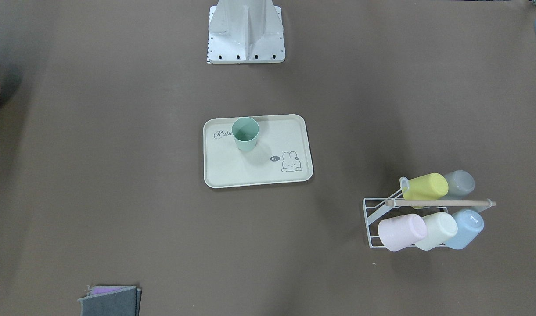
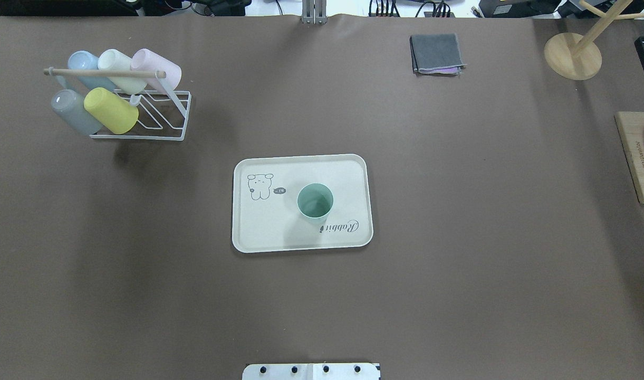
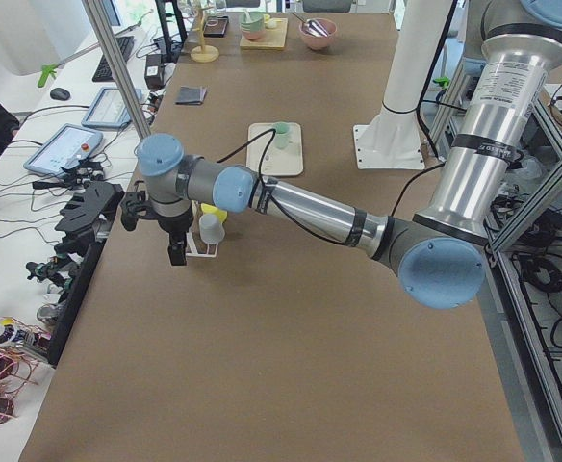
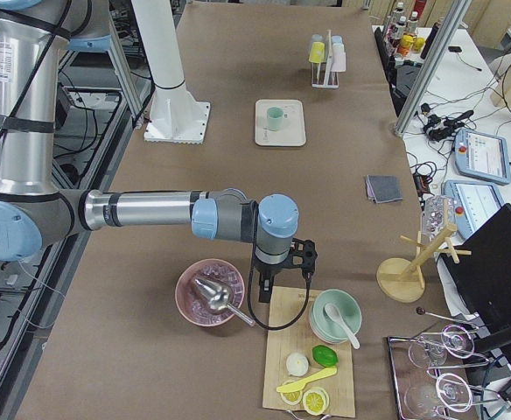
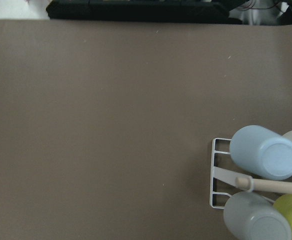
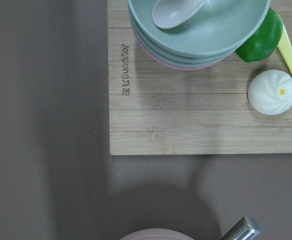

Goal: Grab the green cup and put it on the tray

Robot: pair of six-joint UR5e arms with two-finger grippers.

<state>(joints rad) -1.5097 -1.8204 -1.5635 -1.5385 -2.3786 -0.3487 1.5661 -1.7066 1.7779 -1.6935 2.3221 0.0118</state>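
Observation:
The green cup (image 2: 315, 200) stands upright on the cream tray (image 2: 269, 232), near its "Rabbit" script; it also shows in the front-facing view (image 1: 245, 134) on the tray (image 1: 250, 171). No gripper is near it. My left gripper (image 3: 177, 255) hangs over the table's left end beside the cup rack; it is open. My right gripper (image 4: 267, 284) hangs at the far right end, over the edge of a wooden board; it is open too. Neither wrist view shows fingers.
A white wire rack (image 2: 169, 113) holds several cups: yellow-lime, grey, blue, cream, pink. A folded grey cloth (image 2: 436, 53) lies at the far side. A wooden board (image 6: 186, 115) carries stacked bowls (image 6: 201, 30). A pink bowl (image 4: 210, 293) with a metal scoop sits beside it.

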